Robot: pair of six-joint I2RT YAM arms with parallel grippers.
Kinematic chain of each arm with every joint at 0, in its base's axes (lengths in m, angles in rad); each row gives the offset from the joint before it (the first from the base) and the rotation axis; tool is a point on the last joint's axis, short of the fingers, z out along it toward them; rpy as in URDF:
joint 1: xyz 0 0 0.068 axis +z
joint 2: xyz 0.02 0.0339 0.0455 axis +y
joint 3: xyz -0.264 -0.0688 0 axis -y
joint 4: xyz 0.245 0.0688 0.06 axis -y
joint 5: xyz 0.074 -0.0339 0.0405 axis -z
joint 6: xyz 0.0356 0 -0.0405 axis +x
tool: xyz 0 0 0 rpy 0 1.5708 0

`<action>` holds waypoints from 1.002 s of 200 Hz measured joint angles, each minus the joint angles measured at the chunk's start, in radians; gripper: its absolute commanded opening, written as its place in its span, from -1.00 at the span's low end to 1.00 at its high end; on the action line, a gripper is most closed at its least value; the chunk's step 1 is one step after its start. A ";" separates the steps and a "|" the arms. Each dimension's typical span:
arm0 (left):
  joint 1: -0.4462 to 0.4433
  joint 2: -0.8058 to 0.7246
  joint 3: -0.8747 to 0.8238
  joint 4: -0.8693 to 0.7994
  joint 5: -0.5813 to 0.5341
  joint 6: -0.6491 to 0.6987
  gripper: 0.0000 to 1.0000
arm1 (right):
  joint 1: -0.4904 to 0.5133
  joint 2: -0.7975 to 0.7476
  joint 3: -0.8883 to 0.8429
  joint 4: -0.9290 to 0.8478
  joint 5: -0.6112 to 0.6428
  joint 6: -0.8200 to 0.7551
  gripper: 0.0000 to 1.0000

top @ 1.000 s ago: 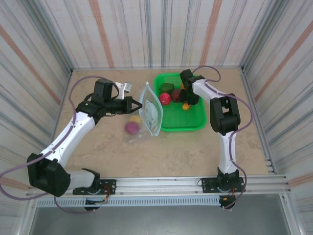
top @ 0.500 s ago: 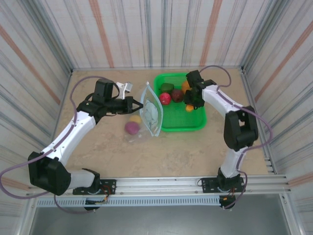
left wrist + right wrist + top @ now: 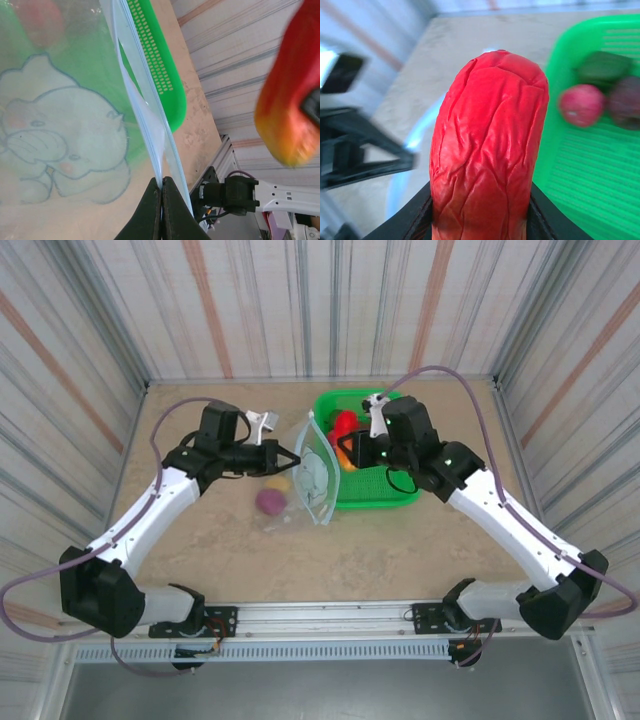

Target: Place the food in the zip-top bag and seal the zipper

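— Where's the red toy (image 3: 490, 140)?
— In my right claw (image 3: 477, 222), half open round its middle, near the bag (image 3: 315, 475); it looks light and squashy; my left claw (image 3: 161, 197) is shut on the bag's edge.

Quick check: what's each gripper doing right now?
Left gripper: closed, pinching the mouth edge of the clear bag.
Right gripper: closed around a wrinkled red toy vegetable.

the zip-top bag (image 3: 313, 475) stands just left of the basket (image 3: 375, 498), which holds fruits (image 3: 580, 105).
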 measured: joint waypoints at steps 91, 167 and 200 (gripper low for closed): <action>0.012 -0.030 -0.075 0.100 0.051 -0.133 -1.00 | 0.093 0.158 -0.053 0.103 -0.036 0.060 -0.36; 0.064 -0.038 -0.117 0.224 0.116 -0.247 -1.00 | 0.131 0.397 0.073 0.066 0.027 0.192 0.42; 0.097 -0.056 -0.116 0.208 0.117 -0.247 -1.00 | 0.136 0.426 0.112 0.043 0.047 0.196 0.54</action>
